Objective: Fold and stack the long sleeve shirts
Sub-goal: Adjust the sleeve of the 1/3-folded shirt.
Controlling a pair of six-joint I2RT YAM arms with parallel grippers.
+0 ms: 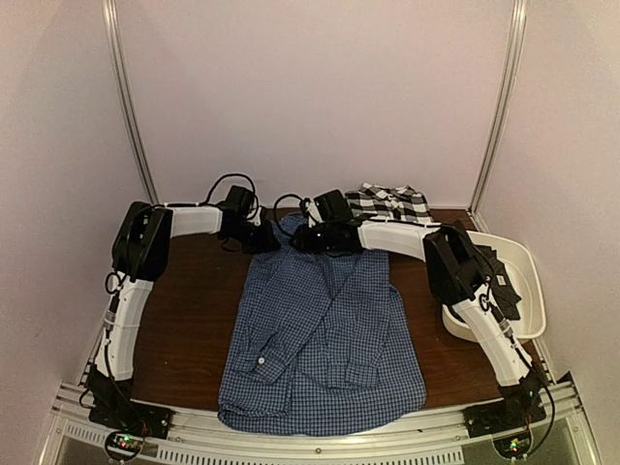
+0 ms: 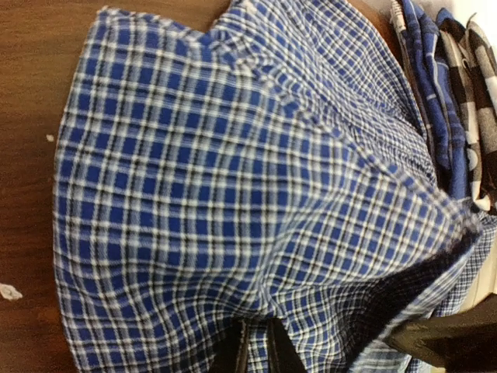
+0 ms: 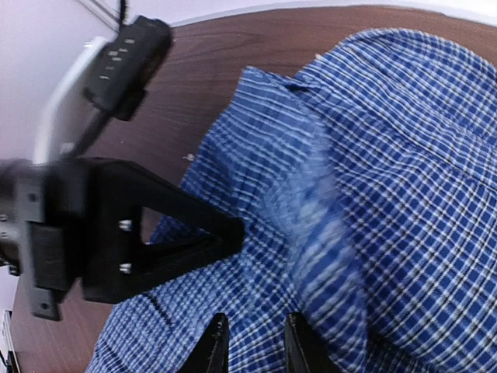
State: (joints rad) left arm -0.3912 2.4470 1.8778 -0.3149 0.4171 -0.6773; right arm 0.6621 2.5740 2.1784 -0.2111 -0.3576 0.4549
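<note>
Brown table [image 1: 194,320], blue check shirt [image 1: 320,329], top view alone shows white tub [image 1: 535,308]

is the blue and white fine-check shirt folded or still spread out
Partly folded: the blue-and-white fine-check shirt has its sleeves laid in across the front, but the body lies full length on the brown table.

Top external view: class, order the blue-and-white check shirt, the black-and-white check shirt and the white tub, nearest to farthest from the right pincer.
1. blue-and-white check shirt: mid-table, right pincer at its far end.
2. black-and-white check shirt: back edge, rightward.
3. white tub: far right.
</note>
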